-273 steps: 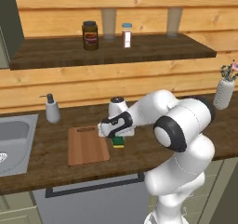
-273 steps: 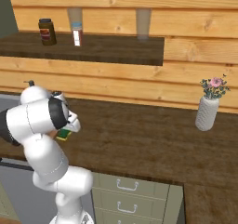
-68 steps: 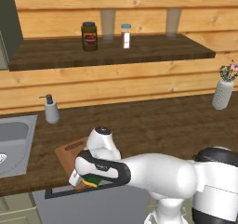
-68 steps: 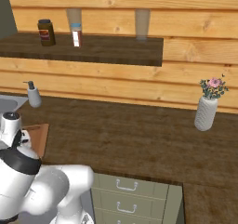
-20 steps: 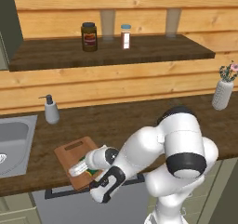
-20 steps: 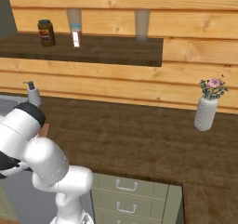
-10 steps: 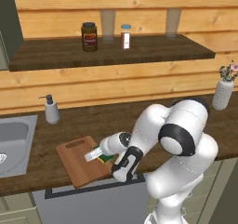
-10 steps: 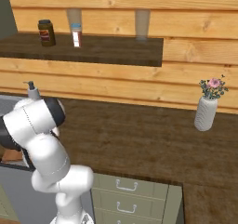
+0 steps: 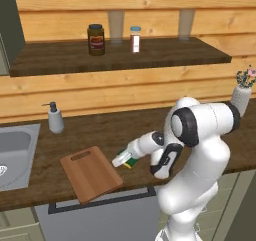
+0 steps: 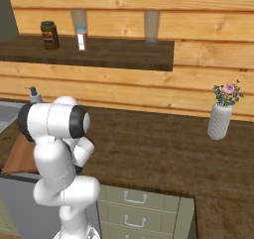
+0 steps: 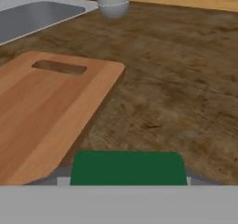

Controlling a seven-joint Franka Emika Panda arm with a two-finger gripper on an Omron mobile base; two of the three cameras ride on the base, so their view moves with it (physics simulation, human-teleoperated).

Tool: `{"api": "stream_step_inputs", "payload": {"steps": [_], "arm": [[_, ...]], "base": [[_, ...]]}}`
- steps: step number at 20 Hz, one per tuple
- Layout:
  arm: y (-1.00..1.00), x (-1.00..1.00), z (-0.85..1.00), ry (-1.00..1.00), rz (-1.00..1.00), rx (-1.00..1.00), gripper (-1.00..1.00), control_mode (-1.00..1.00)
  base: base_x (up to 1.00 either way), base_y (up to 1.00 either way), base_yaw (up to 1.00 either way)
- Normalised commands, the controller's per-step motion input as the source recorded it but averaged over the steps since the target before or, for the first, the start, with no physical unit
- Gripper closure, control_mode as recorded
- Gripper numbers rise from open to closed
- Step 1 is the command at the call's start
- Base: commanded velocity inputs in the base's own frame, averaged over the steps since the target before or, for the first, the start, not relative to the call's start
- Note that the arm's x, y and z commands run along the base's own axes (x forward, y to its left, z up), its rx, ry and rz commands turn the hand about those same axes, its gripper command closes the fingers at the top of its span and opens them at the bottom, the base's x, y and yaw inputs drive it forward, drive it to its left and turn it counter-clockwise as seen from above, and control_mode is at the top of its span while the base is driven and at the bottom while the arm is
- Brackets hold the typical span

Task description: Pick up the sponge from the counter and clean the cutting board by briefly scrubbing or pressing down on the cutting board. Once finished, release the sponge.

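Evidently the gripper (image 9: 125, 160) was clamped on the sponge (image 9: 131, 160), held low over the counter (image 9: 115, 130) just beside the right edge of the cutting board (image 9: 91, 173). The sponge had already been on the board, so it likely only needed to be set down on the counter and let go.

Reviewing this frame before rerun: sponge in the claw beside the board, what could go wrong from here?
1. The sponge sits off the right edge of the cutting board, over bare counter; pressing here would likely miss the board.
2. The board lies close to the counter's front edge, so a sideways scrub might push it off.
3. The claw seems low; sweeping left could catch the board's edge.
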Motion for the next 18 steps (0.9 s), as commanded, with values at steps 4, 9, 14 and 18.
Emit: {"api": "stream_step_inputs", "payload": {"steps": [4,9,14,18], "arm": [[-0.29,1.00,0.49,0.24,0.12,-0.06,-1.00,-1.00],[-0.01,0.70,0.24,0.17,0.07,-0.19,-1.00,-1.00],[-0.15,0.18,0.18,0.09,0.09,-0.10,-1.00,-1.00],[-0.26,0.02,0.44,0.01,0.12,-0.06,-1.00,-1.00]], "base": [[0.00,0.00,0.00],[0.00,0.00,0.00],[0.00,0.00,0.00],[0.00,0.00,0.00]]}}
